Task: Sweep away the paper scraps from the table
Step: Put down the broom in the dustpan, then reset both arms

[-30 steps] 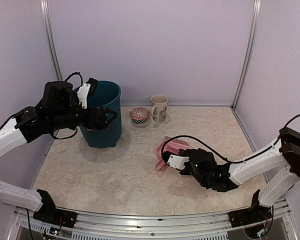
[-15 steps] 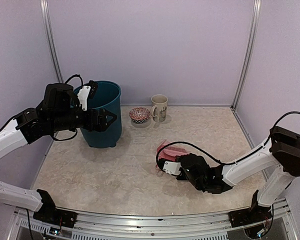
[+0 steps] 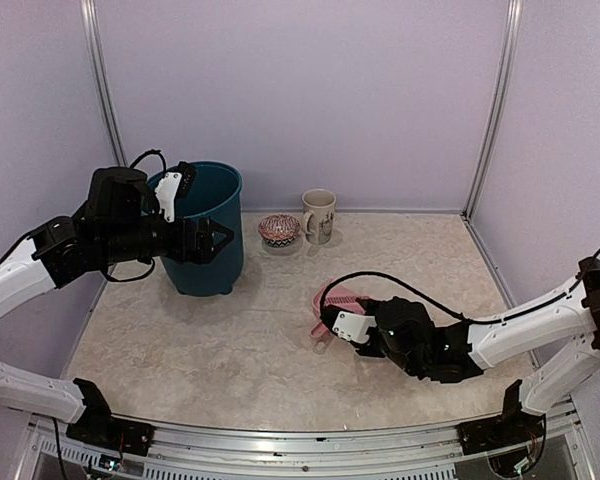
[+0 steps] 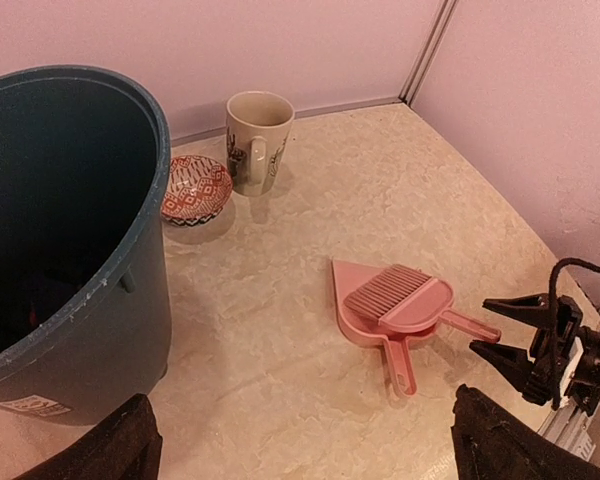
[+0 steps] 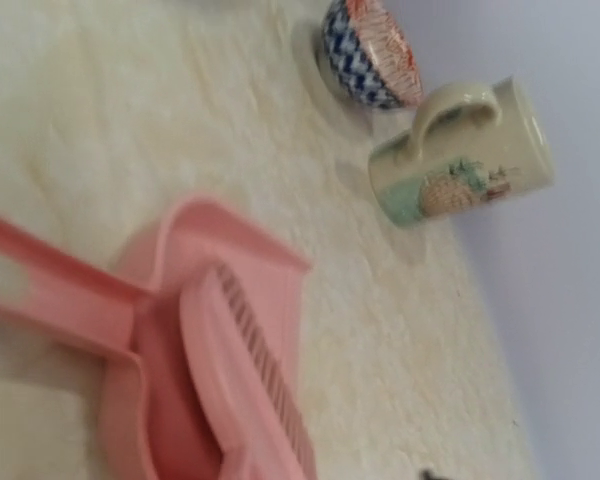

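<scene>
I can see no scraps on the table (image 3: 230,340). Its bare top looks clean in all three views. So the sweeping looks done, or very nearly done.

Where are the scraps? My guess is that they are in the bin (image 3: 215,275) at the back left. The left wrist view looks down into it, but it is too dark inside to tell.

The pan (image 4: 365,320) lies flat near the middle of the table. The brush (image 4: 395,295) rests on top of it, with its bristles over the pan. Only the brush's handle points at the right gripper (image 4: 485,327). Its two fingers are apart and they hold nothing - the tip of the brush handle sits right at the fingertips.

The left gripper (image 3: 223,238) hangs in the air by the rim of the bin. Its fingers are spread wide, and they are empty too.

A mug (image 4: 258,125) and a small bowl (image 4: 195,190) stand side by side at the back, well away from the pan.

What is left? Not much, I think - maybe just pulling both arms back, away from the tools.
</scene>
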Robot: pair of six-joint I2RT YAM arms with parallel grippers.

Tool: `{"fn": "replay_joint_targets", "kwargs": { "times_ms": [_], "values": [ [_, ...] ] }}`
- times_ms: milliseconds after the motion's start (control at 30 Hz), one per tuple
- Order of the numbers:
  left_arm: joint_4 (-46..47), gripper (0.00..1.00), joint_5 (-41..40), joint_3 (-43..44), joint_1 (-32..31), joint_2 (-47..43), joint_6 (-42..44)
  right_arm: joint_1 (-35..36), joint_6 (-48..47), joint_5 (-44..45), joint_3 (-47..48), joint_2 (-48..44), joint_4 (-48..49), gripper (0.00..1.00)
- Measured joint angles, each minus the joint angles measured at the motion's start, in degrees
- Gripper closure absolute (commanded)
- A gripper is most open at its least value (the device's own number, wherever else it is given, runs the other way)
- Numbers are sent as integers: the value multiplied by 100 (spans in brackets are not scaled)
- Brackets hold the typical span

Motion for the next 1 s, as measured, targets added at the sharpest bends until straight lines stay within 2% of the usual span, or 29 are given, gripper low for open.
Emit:
{"fn": "replay_joint_targets", "kwargs": {
  "times_ms": [100, 300, 533, 800, 1000],
  "values": [
    [9, 1, 13, -17, 0, -4, 0, 7, 284, -404, 11, -498, -409, 32],
    [48, 1, 48, -20, 0, -59, -2, 17, 833, -1104, 11, -1495, -946, 25],
    [87, 1, 46, -20, 0, -234, -2, -120, 1327, -1346, 11, -2111, -1060, 19],
    [76, 1, -293, 90, 0, -669, 7, -1073, 2153, -1700, 20, -2258, -1495, 17],
    [101, 1, -1209, 326, 57, -1010, 87, -1805, 2693, -2059, 37, -2284, -1753, 11]
  ]
}}
